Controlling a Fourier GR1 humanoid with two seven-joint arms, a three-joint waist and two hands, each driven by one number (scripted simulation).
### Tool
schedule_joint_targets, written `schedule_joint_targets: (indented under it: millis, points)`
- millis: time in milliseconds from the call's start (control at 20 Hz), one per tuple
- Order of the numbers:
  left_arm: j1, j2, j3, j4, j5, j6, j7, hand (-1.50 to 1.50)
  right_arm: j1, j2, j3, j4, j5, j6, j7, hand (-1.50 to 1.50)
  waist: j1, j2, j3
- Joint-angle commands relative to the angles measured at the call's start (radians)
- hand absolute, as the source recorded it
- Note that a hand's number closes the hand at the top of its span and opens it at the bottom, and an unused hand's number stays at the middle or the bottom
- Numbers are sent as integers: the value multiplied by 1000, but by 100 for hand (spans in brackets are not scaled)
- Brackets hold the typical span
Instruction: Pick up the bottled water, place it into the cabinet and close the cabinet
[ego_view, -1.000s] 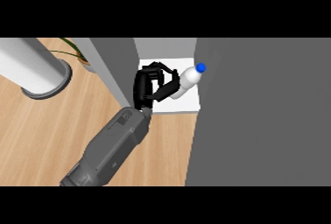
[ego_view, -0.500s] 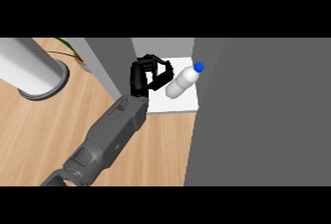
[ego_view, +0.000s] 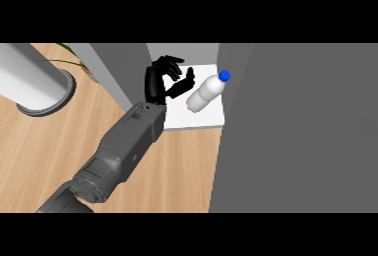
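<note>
The bottled water (ego_view: 204, 95), clear with a blue cap, lies tilted on the white floor of the cabinet (ego_view: 184, 121), cap pointing up-right against the door's edge. My left hand (ego_view: 158, 84) hovers just left of the bottle, open with relaxed fingers and the thumb pointing toward it, a small gap between them. Its grey forearm runs down to the lower left. The right hand is out of sight.
The cabinet's wide grey door (ego_view: 295, 130) fills the right side and stands open. A grey cabinet wall (ego_view: 118, 65) stands left of the hand. A large grey-white cylinder (ego_view: 33, 82) and thin plant leaves (ego_view: 74, 62) stand on the wooden floor (ego_view: 44, 150) at left.
My left hand has let go of the bottle and drawn back to the left. The bottle now lies free on the cabinet floor.
</note>
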Motion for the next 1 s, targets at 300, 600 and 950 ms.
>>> schedule_joint_targets:
  millis: [300,600,950]
  points:
    - [-80,13,66,106,6,-61,-34,-150,45,-5,-22,-65,-60,38,-15,-150,-10,6,0]
    - [-79,0,89,122,14,-83,-58,-150,25,27,19,-47,-44,38,-3,-150,-9,7,-1]
    - [-99,0,68,129,-18,-114,-79,-150,53,-2,-44,-83,-95,72,3,-150,-20,7,0]
